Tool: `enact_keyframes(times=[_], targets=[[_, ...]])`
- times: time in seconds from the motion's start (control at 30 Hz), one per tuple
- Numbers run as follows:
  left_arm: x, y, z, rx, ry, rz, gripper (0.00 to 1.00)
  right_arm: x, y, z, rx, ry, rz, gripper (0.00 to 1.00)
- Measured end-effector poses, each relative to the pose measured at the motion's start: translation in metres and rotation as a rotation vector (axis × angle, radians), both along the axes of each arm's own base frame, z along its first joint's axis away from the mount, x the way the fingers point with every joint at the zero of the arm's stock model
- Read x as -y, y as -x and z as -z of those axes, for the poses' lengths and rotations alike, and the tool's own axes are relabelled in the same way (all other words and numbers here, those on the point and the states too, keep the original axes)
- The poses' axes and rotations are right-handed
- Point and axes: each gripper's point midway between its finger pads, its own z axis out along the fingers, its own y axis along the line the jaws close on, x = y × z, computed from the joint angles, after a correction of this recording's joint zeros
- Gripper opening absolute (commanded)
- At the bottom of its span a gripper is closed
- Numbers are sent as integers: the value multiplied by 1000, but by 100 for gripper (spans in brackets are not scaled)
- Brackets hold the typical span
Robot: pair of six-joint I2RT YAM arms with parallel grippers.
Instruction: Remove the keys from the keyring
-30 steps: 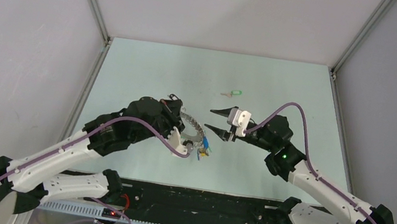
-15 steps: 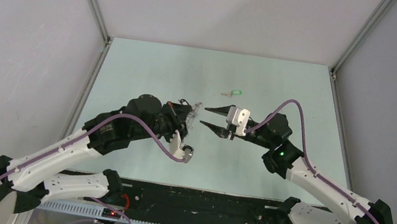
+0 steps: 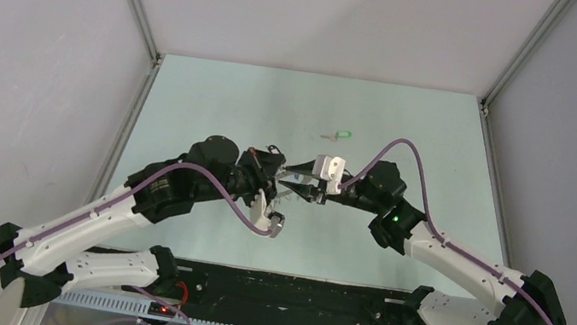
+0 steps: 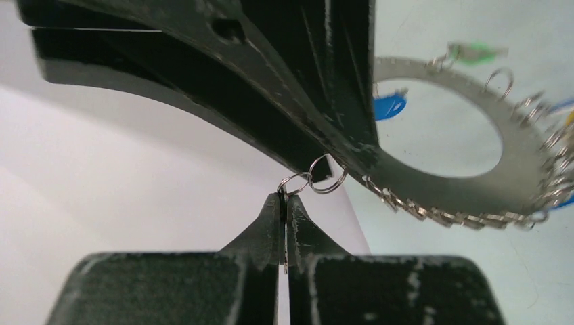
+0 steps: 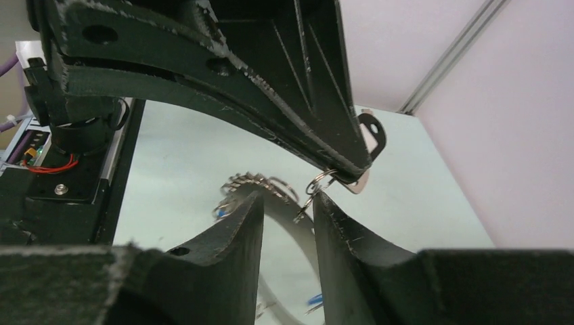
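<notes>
**Left clamped on small ring, right lining up for the pull**

Found left gripper [image 4: 283,202] clenched, tips shut on a small split ring [image 4: 294,183] at lower centre of the left wrist view. Noted a second small ring [image 4: 325,175] linked to it, just under the tip of a right finger.

Saw the keyring [image 4: 460,196] held up off the table [image 3: 215,108], filling the right half of that view. Counted small rings all along its edge, with keys [image 4: 389,106] on it, blue and green heads showing. In the top view, placed it mid-frame between the two grippers. Spotted one loose green key [image 3: 343,134] on the table, upper centre-right, well apart from both arms.

Saw right gripper [image 5: 288,206] closing, jaws apart with a clear gap. Noted a thin metal piece standing in that gap and nothing gripped.

Judged the step as right taking hold of the linked piece while left anchors.
- Needed right jaws centred on the thin metal before they shut, not on the left tip sitting just beside.
- Needed a firm left pinch: only the very tips were on the wire, so a sideways tug was likely to slip it.
- Better worked round along the wire than yanked straight off.

Could not tell which key hung from this ring.
</notes>
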Motion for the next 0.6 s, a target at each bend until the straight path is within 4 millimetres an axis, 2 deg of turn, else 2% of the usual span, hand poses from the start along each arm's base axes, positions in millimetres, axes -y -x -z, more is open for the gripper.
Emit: enact_keyframes(times=[0.1, 0.27, 0.6], targets=[[0, 0, 0, -3, 6, -1, 0, -6, -1, 6, -12, 8, 3, 14], [-1, 0, -2, 0, 11, -5, 0, -8, -6, 0, -10, -1, 21, 0], [-8, 3, -7, -63, 89, -19, 0, -2, -2, -5, -9, 9, 29, 0]])
